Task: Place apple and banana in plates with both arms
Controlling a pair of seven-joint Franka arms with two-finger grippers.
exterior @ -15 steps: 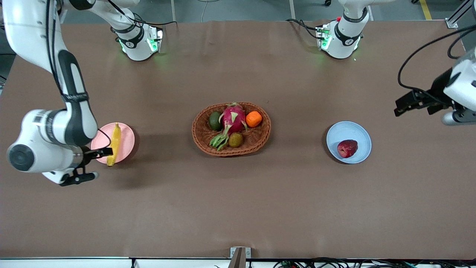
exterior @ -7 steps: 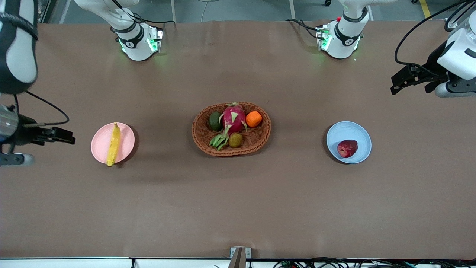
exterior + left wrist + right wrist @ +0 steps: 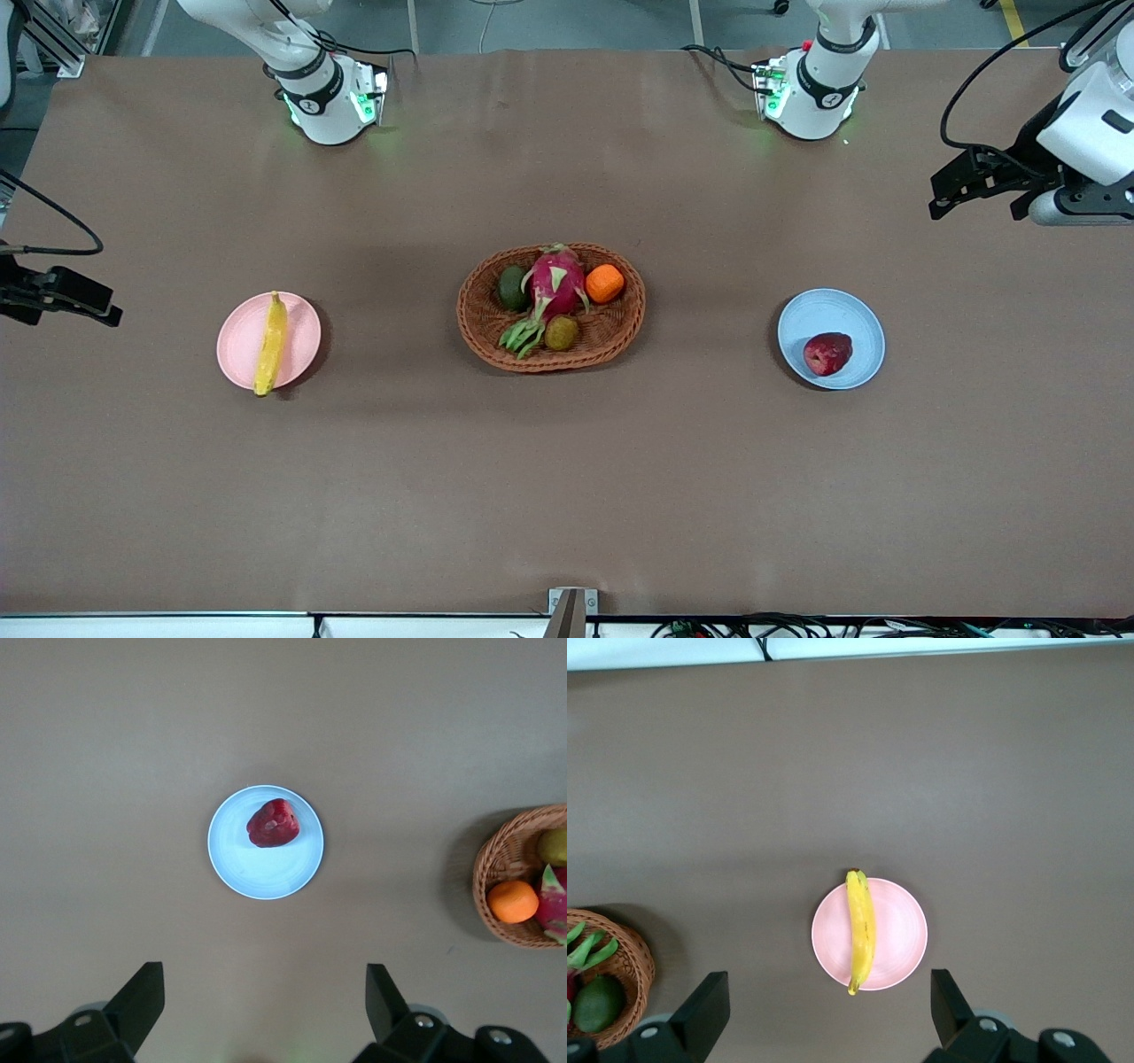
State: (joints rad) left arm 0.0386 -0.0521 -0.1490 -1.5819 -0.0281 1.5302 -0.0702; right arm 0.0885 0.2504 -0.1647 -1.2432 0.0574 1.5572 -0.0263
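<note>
The yellow banana (image 3: pixel 271 342) lies across the pale pink plate (image 3: pixel 301 341) toward the right arm's end of the table; both show in the right wrist view, the banana (image 3: pixel 860 930) on the plate (image 3: pixel 899 935). The dark-red apple (image 3: pixel 827 353) sits on the light blue plate (image 3: pixel 828 312) toward the left arm's end, also in the left wrist view, apple (image 3: pixel 273 823) on plate (image 3: pixel 266 868). My right gripper (image 3: pixel 102 312) is open and empty, raised at the table's edge. My left gripper (image 3: pixel 941 197) is open and empty, raised over the table's other end.
An oval brown wicker basket (image 3: pixel 478 319) stands mid-table with a magenta dragon fruit (image 3: pixel 556 279), an orange (image 3: pixel 605 283) and two greenish fruits. The arms' bases (image 3: pixel 332 97) stand along the table's edge farthest from the front camera.
My right gripper has drawn away from the pink plate, up and out to the table's edge. My left gripper has risen and moved a little farther from the blue plate.
</note>
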